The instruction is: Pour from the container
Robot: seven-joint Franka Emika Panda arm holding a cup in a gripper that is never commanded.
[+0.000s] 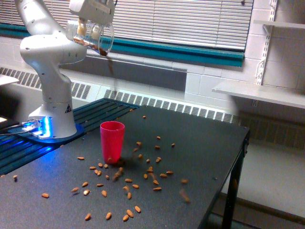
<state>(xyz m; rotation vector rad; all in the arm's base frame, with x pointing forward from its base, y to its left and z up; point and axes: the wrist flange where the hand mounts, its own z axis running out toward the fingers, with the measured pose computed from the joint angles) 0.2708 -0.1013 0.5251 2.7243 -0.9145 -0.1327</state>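
Clear plastic container (95, 37), just one, sits tipped in the gripper (90, 29), clamped on it high above one red cup (112, 141). Roughly forty nuts (128, 180) litter the dark table (200, 157); nothing blocks the cup.

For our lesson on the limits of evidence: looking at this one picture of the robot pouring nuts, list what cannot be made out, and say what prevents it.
- Inside of the red cup, exterior view: its opaque wall hides whether any nuts landed in it.
- Gripper: the clear container and the housing cover the jaws.
- Falling nuts: motion blur smears them into a streak, so they cannot be counted.
- Table: its near edge is cut off by the frame's bottom.
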